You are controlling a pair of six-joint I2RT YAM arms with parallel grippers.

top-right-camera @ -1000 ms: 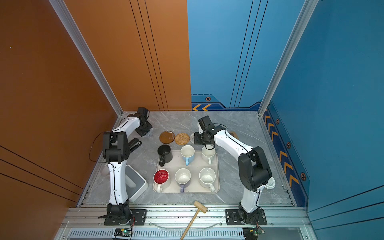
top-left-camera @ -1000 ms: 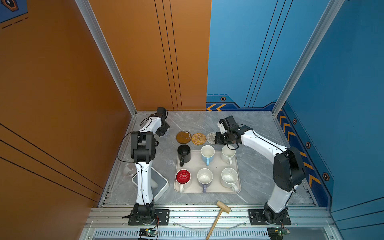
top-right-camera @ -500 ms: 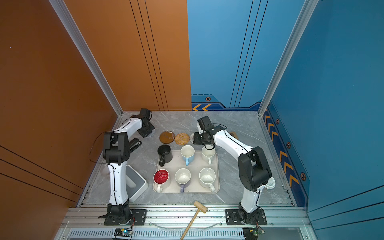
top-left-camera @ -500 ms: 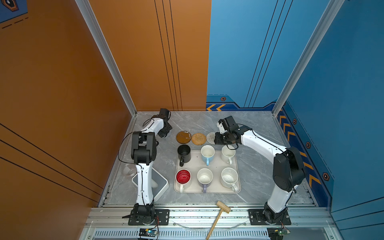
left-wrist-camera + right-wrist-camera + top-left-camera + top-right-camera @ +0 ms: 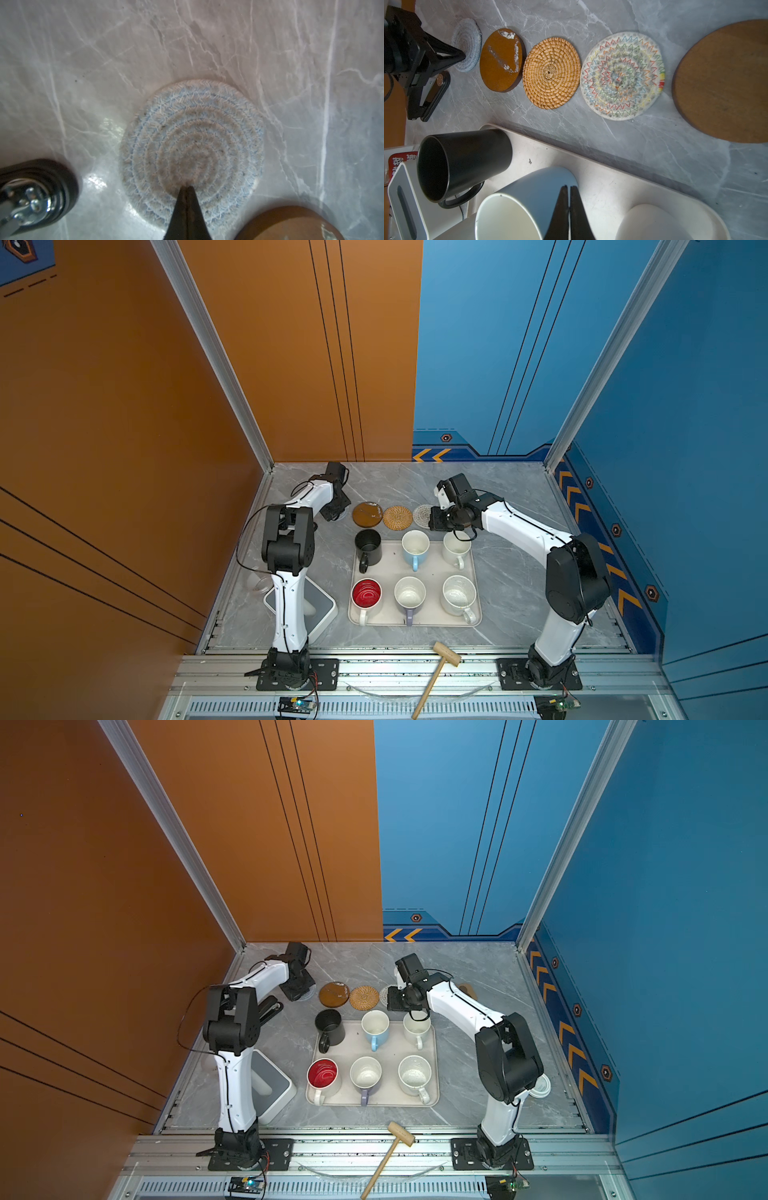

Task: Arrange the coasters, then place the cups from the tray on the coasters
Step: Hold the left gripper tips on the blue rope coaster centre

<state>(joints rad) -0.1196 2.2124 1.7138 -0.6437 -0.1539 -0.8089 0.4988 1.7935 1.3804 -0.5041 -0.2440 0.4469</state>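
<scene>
Marble desk point(image 5: 83, 62), near far edge: left gripper point(image 5: 187, 188), closed and empty, tip on coaster point(image 5: 192, 141), should press lightly and slide it into line; right gripper point(image 5: 568, 188) closed, empty.

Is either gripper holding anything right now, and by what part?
Nothing is held. The left gripper is shut, tips at the spiral coaster; the right gripper is shut with nothing between its jaws.

Smooth, faintly shiny grey stone look on the desk point(image 5: 291, 52), veined white. Fuzzy coiled cloth rope in the pale blue coaster point(image 5: 193, 145) and the zigzag-stitched coaster point(image 5: 622, 75). Glossy, glare-streaked finish on the dark brown coaster point(image 5: 501, 60). Coarse woven rattan in the tan coaster point(image 5: 551, 72). Matt, wood-like face on the brown coaster point(image 5: 720, 83). Matt finish on the black cup point(image 5: 471, 149); smooth glaze on the light blue cup point(image 5: 529, 187); dull cream, plastic-looking tray point(image 5: 612, 187).
</scene>
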